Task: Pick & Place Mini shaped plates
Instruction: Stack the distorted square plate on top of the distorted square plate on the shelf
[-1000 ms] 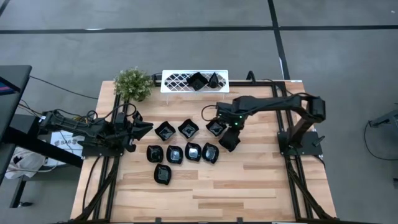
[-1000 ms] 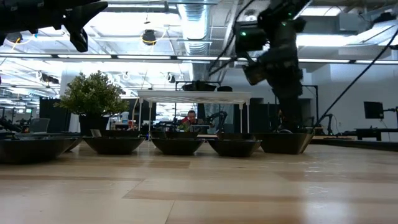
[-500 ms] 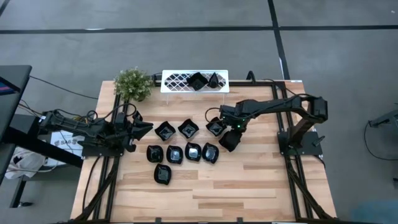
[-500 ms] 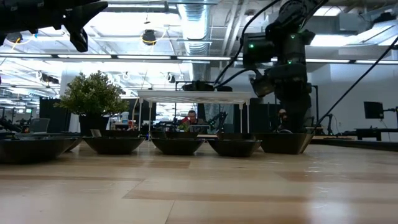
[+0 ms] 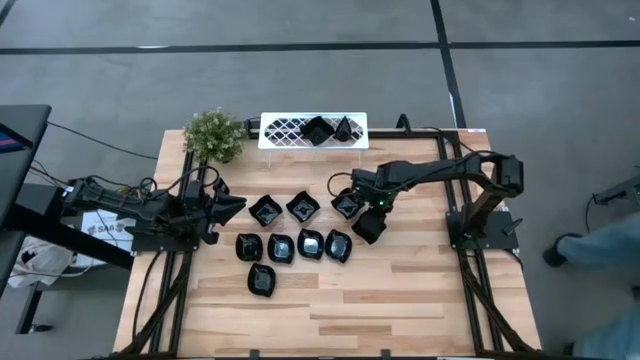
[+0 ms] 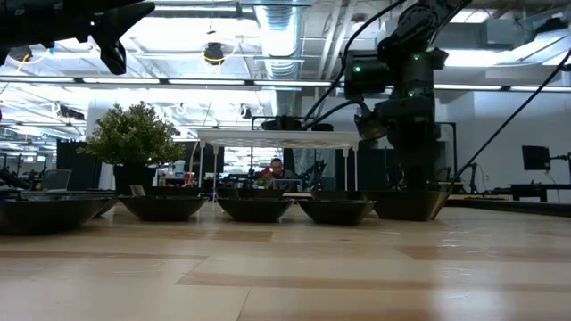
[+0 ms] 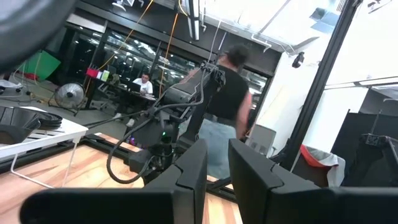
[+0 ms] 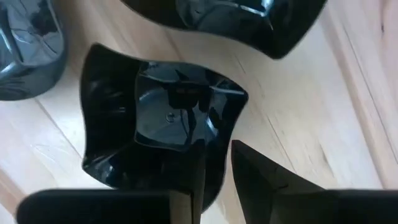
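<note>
Right wrist view puts your right gripper (image 8: 214, 180) directly over a wavy-rimmed square plate (image 8: 161, 121) lying on the bench (image 8: 298, 124). Its fingers stand slightly apart, one inside the plate's rim and one just outside it; whether they pinch the rim, you cannot tell. Two more plates (image 8: 28, 43) lie just beyond. In the high view, your left gripper (image 5: 232, 208) hangs well to the side, fingers narrowly parted and holding nothing.
</note>
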Robot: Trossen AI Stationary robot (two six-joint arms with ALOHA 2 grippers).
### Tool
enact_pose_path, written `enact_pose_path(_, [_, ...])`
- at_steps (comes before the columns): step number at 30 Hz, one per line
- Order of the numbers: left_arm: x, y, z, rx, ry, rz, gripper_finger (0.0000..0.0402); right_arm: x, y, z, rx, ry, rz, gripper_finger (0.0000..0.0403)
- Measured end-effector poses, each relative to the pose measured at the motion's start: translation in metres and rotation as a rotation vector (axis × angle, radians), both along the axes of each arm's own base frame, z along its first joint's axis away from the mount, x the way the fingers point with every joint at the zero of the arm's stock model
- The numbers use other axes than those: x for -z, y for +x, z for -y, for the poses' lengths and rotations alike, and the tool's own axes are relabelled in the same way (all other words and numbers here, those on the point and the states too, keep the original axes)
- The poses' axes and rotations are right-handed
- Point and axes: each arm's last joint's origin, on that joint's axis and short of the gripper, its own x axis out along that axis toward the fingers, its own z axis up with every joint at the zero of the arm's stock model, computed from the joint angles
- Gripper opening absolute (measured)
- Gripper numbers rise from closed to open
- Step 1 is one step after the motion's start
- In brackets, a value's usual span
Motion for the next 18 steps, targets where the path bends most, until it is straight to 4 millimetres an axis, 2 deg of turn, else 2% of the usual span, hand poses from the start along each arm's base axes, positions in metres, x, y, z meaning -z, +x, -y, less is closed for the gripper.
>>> enact_pose_path(14, [0.000, 0.000, 0.000, 0.000, 0.001, -0.003, 0.0067, 0.025, 0.008, -0.001, -0.004, 0.019, -0.072, 0.0072])
enact_pose_path(18, [0.000, 0.000, 0.000, 0.000, 0.000, 0.001, 0.0067, 0.026, 0.008, -0.002, -0.010, 0.019, -0.070, 0.0066])
